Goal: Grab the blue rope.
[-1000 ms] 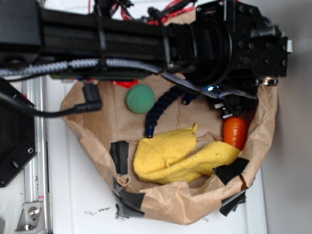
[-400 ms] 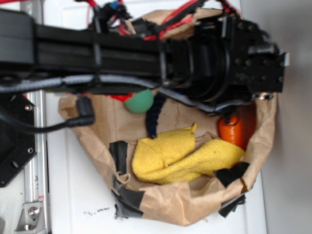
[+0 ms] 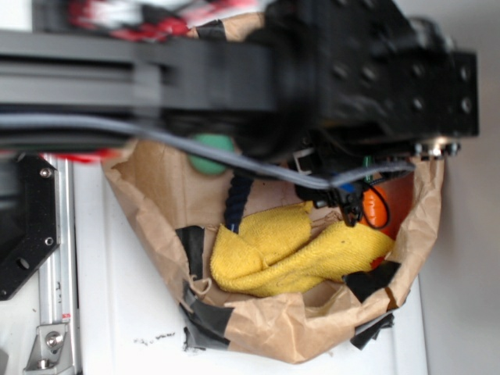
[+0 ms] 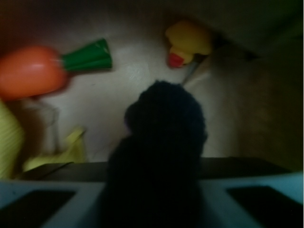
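Rope fills our wrist view: the blue rope [image 4: 159,156] rises dark from our gripper [image 4: 152,209], fingers apparently pinching it. Exterior, it hangs mid-frame [image 3: 237,201] above the yellow cloth [image 3: 289,250], toy carrot [image 3: 373,207] right.

Blue rope [image 4: 159,156] filling the wrist view's centre, orange carrot [image 4: 31,71] close at its left, yellow duck [image 4: 187,42] tucked by the paper bag wall [image 3: 422,203], yellow cloth [image 3: 289,250] heaped across the bag's near edge, bare bag bottom between carrot and duck.
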